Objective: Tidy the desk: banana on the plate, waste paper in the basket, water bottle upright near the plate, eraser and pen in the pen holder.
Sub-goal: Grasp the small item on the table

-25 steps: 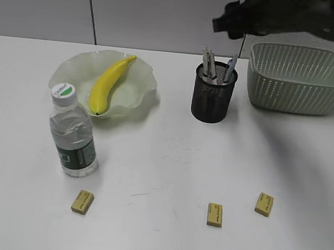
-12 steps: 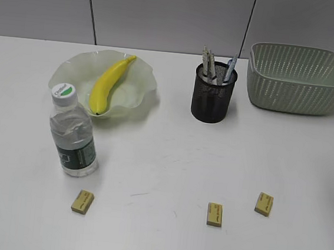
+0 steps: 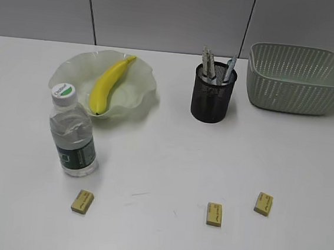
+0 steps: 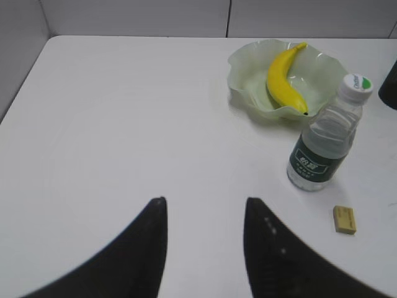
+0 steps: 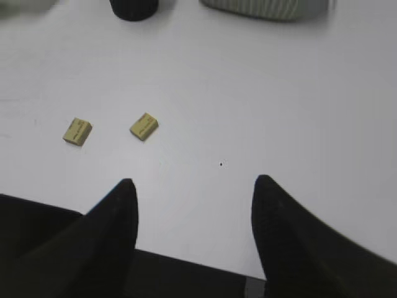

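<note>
The banana (image 3: pixel 108 84) lies in the pale green plate (image 3: pixel 66 68) at the back left; both also show in the left wrist view, banana (image 4: pixel 282 79) and plate (image 4: pixel 245 62). The water bottle (image 3: pixel 73 134) stands upright in front of the plate and shows in the left wrist view (image 4: pixel 325 146). The black pen holder (image 3: pixel 212 100) holds several pens (image 3: pixel 211 66). Three yellow erasers lie on the desk (image 3: pixel 163 160): one left (image 3: pixel 82 201), two right (image 3: pixel 214 214) (image 3: pixel 263 203). The basket (image 3: pixel 298 78) stands back right. No waste paper shows. My left gripper (image 4: pixel 205 202) and right gripper (image 5: pixel 192 181) are open and empty, outside the exterior view.
The right wrist view shows two erasers (image 5: pixel 77 131) (image 5: pixel 144 126) ahead on the left and the desk's front edge (image 5: pixel 186 261) just under the jaws. A grey panelled wall (image 3: pixel 166 12) runs behind the desk.
The right arm, which hung over the pen holder and basket a second ago, has pulled out of the exterior view. The objects on the desk have not moved.
</note>
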`<act>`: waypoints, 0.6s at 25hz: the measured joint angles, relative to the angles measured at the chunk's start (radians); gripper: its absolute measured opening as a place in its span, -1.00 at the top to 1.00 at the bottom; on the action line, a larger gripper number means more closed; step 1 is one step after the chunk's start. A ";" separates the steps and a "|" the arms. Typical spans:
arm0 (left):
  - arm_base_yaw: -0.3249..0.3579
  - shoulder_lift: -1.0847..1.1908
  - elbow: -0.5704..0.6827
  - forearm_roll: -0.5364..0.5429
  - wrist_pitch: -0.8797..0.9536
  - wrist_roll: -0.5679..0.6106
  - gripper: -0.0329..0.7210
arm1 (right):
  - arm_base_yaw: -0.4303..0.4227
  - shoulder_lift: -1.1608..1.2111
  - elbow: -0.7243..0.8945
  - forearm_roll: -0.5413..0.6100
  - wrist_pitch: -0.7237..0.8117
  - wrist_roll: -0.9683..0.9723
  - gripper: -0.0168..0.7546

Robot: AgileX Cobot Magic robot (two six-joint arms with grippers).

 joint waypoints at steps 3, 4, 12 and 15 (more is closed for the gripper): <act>0.000 0.034 0.001 0.000 -0.001 0.010 0.09 | 0.000 -0.155 0.048 0.004 -0.001 -0.011 -0.24; 0.000 0.056 0.001 -0.002 -0.003 0.021 0.09 | 0.000 -0.195 0.065 0.010 -0.001 -0.012 -0.22; 0.000 0.448 -0.036 -0.113 -0.129 0.175 0.09 | 0.000 -0.302 0.132 0.054 -0.034 -0.021 -0.03; 0.000 0.680 -0.059 -0.289 -0.214 0.299 0.09 | 0.000 -0.303 0.132 0.055 -0.041 -0.021 -0.01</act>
